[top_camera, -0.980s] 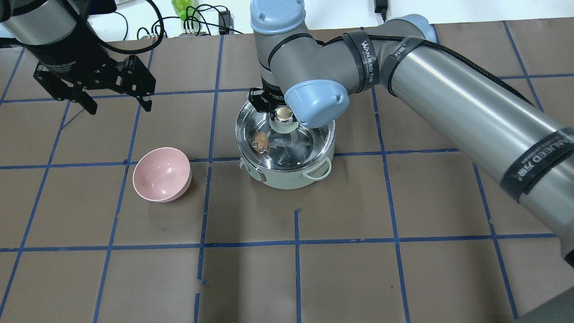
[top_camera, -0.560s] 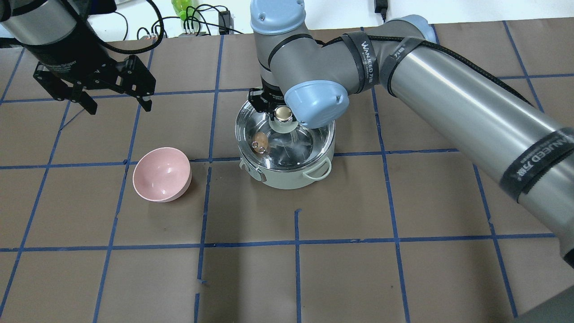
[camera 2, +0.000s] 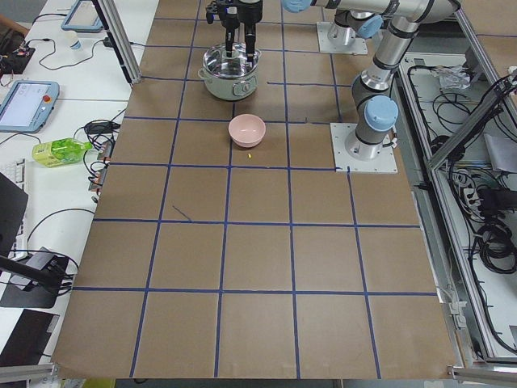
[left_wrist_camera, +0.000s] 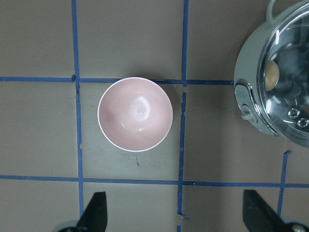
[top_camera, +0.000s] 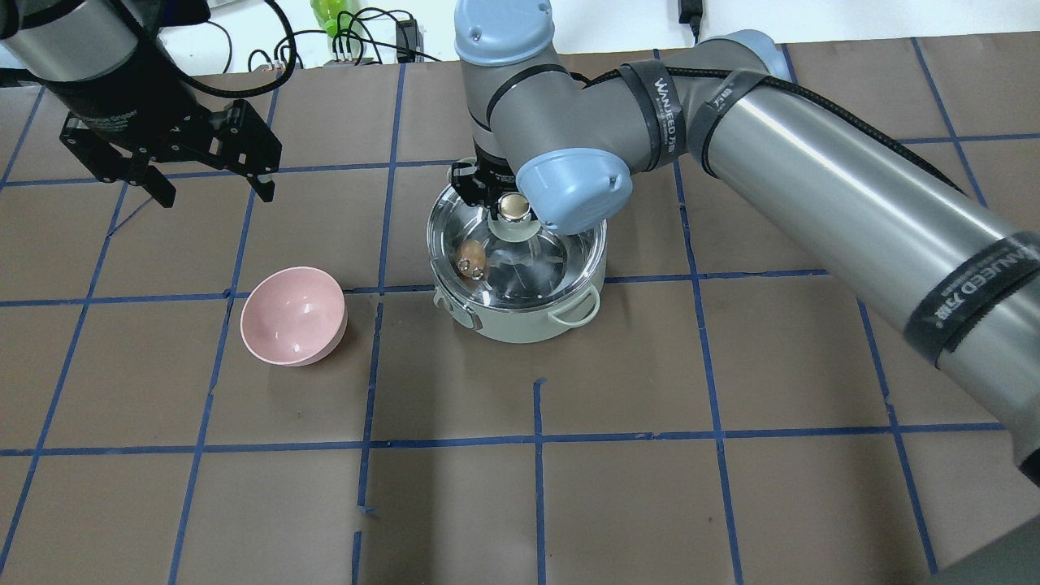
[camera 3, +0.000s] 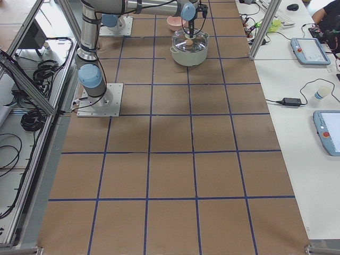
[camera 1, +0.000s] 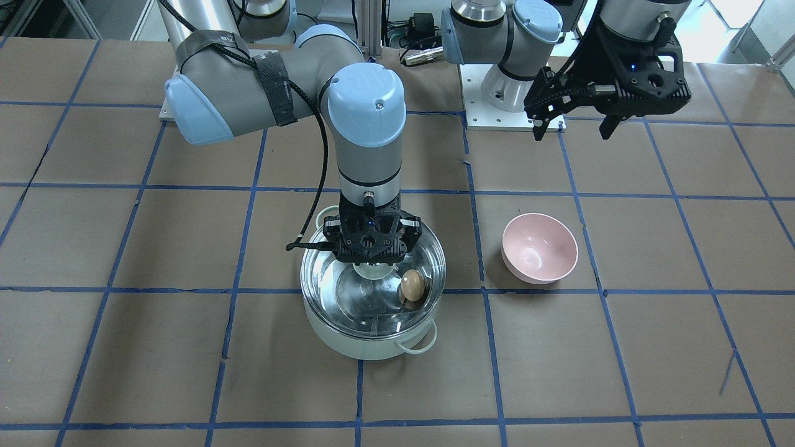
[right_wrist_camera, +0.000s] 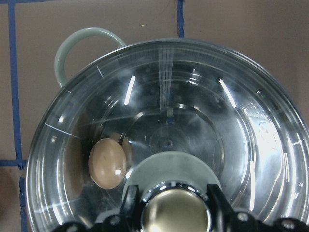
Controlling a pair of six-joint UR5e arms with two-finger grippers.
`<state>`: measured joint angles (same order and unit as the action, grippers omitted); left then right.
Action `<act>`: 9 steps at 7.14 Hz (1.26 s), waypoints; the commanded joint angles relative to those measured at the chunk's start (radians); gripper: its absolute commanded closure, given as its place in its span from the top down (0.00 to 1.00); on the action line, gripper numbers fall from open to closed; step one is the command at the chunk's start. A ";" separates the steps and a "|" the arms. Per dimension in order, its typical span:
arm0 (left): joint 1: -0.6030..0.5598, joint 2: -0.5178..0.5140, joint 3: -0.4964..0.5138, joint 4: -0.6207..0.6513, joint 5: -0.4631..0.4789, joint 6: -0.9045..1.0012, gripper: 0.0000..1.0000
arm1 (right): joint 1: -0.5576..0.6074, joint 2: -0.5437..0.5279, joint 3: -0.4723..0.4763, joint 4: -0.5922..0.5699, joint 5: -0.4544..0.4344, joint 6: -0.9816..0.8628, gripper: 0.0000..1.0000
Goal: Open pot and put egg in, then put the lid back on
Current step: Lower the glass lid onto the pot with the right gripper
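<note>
The mint-green pot [top_camera: 520,329] stands mid-table, also in the front view [camera 1: 366,351]. The clear glass lid [top_camera: 561,260] lies on it. The brown egg [top_camera: 474,254] rests inside against the wall, seen through the glass [right_wrist_camera: 107,163] [camera 1: 412,285]. My right gripper [right_wrist_camera: 174,208] hangs straight down over the pot [camera 1: 374,264]. Its fingers [right_wrist_camera: 215,205] press both sides of the lid's cream-gold knob [top_camera: 514,206]. My left gripper [top_camera: 218,195] is open and empty, high above the table's far left.
An empty pink bowl [top_camera: 294,315] sits to the pot's left, directly under the left wrist camera [left_wrist_camera: 135,114]. Cables and a green bottle [top_camera: 329,16] lie beyond the table's far edge. The right arm's long link spans the table's right half.
The right arm's upper link has not moved. The gripper, lid, egg, pot and left arm stay where they were.
</note>
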<state>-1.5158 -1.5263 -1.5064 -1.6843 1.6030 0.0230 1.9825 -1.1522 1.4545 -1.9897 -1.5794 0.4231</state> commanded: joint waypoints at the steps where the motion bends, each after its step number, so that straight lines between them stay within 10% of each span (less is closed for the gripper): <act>1: 0.000 0.000 0.000 0.000 0.000 0.002 1.00 | -0.001 0.000 0.006 -0.020 -0.001 -0.020 0.05; 4: -0.001 0.000 0.000 0.000 0.000 0.000 1.00 | -0.001 -0.003 0.021 -0.037 -0.001 -0.038 0.11; 5: -0.003 0.000 0.000 0.000 0.000 0.000 1.00 | -0.001 -0.006 0.029 -0.032 -0.002 -0.038 0.99; 9: -0.003 0.000 0.000 0.000 0.000 0.000 1.00 | -0.005 -0.056 0.029 -0.018 -0.007 -0.023 1.00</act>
<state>-1.5182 -1.5263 -1.5064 -1.6843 1.6030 0.0230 1.9800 -1.1766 1.4836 -2.0110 -1.5821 0.3963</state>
